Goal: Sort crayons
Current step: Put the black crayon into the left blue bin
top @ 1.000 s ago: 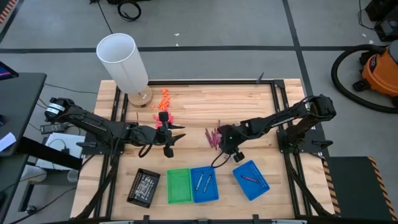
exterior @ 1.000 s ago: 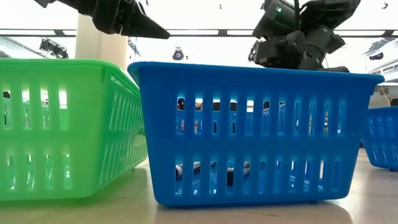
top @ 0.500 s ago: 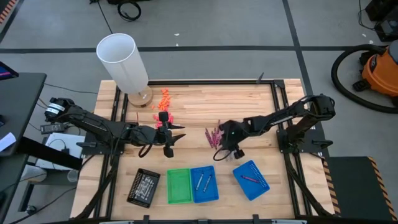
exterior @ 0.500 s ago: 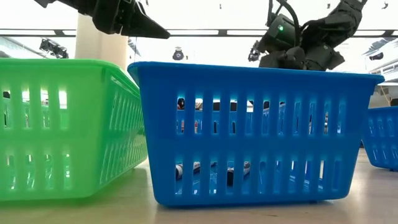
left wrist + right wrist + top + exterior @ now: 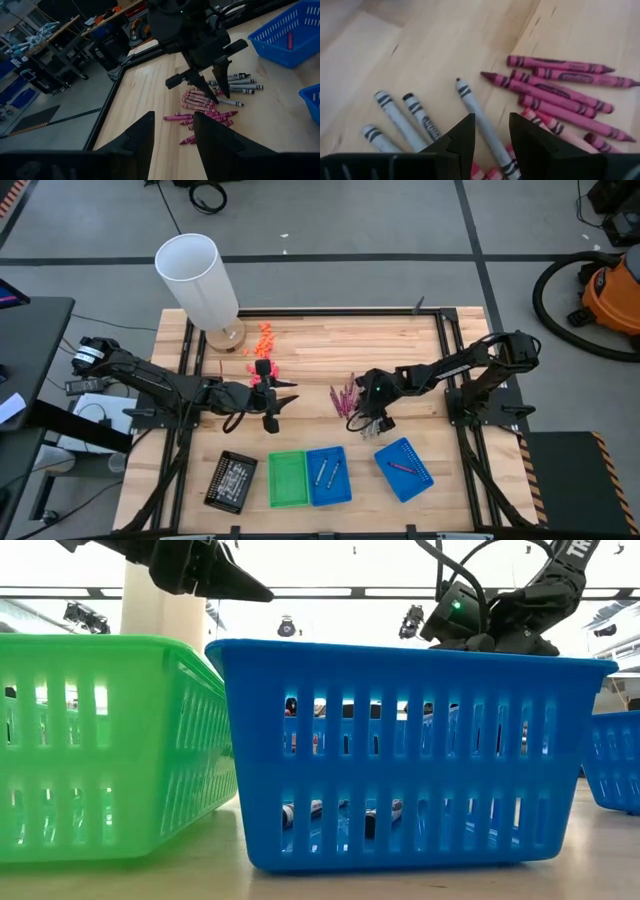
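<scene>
The crayons lie in a loose pile on the wood [image 5: 346, 396], with magenta-pink ones [image 5: 560, 90] beside silver-grey ones [image 5: 415, 117]. The pile also shows in the left wrist view [image 5: 210, 102]. My right gripper [image 5: 490, 131] is open just above the pile, fingers pointing down. One silver-grey crayon [image 5: 477, 117] runs between its fingers, apart from both. It shows in the high view [image 5: 362, 414] and the left wrist view [image 5: 216, 93]. My left gripper [image 5: 274, 396] is open and empty, held above the table left of the pile.
A black tray [image 5: 231, 480], a green tray [image 5: 287, 478] and a blue tray [image 5: 328, 475] holding crayons stand along the near edge. A second blue tray [image 5: 403, 469] holds one crayon. A white cylinder [image 5: 198, 278] stands far left, with orange bits [image 5: 265, 335] and pink bits [image 5: 262, 370] nearby.
My right gripper has gone toward the table's far edge, onto the crayon pile, and has come lower. It has stayed open. The crayons lie as before.
</scene>
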{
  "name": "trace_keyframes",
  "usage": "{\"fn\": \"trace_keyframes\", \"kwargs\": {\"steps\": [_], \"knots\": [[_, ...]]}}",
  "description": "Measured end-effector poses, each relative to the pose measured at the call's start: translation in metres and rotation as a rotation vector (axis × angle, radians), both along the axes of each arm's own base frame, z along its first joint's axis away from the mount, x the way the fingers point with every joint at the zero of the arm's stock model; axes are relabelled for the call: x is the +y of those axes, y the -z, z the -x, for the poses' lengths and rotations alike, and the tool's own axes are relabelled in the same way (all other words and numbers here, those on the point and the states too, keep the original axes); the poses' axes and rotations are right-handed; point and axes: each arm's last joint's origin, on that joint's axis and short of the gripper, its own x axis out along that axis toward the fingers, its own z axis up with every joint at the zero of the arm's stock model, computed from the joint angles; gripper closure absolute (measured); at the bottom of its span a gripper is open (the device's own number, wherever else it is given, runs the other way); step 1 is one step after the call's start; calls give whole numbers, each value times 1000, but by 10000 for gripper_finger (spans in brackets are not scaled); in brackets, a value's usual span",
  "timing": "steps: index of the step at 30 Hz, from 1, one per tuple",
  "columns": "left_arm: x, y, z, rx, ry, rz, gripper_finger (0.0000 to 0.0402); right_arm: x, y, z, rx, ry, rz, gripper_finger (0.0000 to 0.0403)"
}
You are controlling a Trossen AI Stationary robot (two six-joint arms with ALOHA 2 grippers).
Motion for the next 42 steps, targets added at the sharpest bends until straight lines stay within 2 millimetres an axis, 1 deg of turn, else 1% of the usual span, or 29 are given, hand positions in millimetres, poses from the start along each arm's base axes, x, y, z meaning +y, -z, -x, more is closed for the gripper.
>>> {"fn": "trace_keyframes", "kwargs": {"steps": [3, 10, 15, 20, 27, 30, 34, 38, 42], "knots": [[0, 0, 0, 0, 0, 0, 255, -2, 0, 0, 2, -1, -13, 273], [0, -1, 0, -14, -1, 8, 255, -4, 14, -1, 63, 7, -29, 273], [0, -2, 0, -20, -2, 11, 255, -4, 17, -2, 65, 18, -37, 277], [0, -2, 0, -21, -2, 12, 255, -7, 17, -2, 65, 26, -59, 292], [0, -2, 0, -20, -2, 12, 255, -9, 17, -2, 59, 27, -68, 330], [0, -2, 0, -20, -1, 11, 255, -9, 16, -4, 49, 26, -69, 343], [0, -2, 0, -20, -2, 12, 255, -7, 10, -10, 54, 23, -75, 352], [0, -2, 0, -20, -2, 12, 255, -2, 1, -20, 65, 4, -71, 354], [0, -2, 0, -31, -11, 45, 255, 2, -13, -32, 64, -14, -67, 354]]}}
